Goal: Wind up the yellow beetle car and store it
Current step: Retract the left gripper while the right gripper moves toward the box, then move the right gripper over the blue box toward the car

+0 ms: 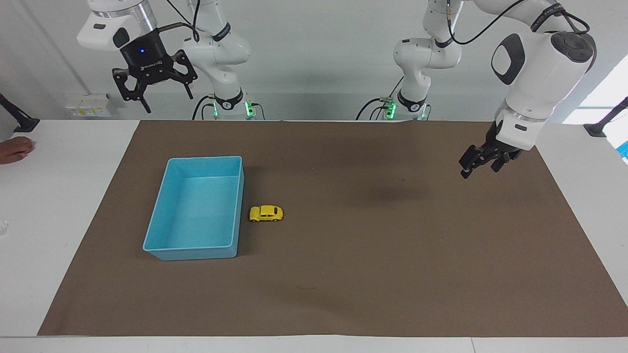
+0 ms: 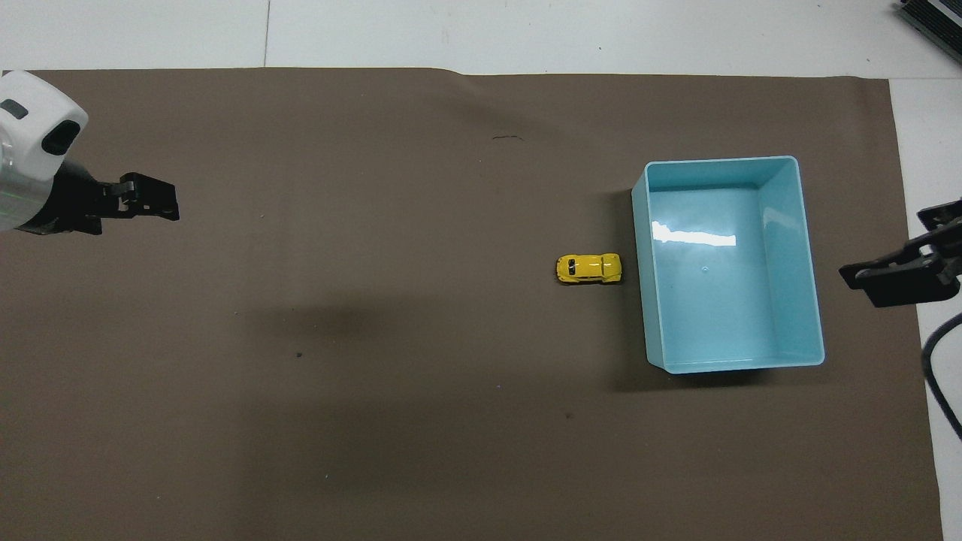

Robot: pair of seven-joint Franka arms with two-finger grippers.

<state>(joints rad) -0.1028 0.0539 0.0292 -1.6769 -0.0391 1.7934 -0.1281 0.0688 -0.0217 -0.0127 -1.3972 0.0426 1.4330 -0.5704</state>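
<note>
The yellow beetle car (image 1: 266, 214) (image 2: 589, 268) stands on its wheels on the brown mat, right beside the light blue tray (image 1: 203, 159) (image 2: 714, 160), on the side toward the left arm's end. The tray holds nothing. My right gripper (image 1: 167, 102) (image 2: 887, 252) hangs high in the air, open and holding nothing, over the table's edge at the right arm's end, past the tray. My left gripper (image 1: 478, 169) (image 2: 161, 207) is raised over the mat at the left arm's end, open with nothing in it, well away from the car.
The brown mat (image 1: 373, 255) covers most of the white table. A person's hand (image 1: 14, 149) rests on the table at the right arm's end. Black clamp stands (image 1: 19, 120) (image 1: 603, 125) sit at both ends near the robots.
</note>
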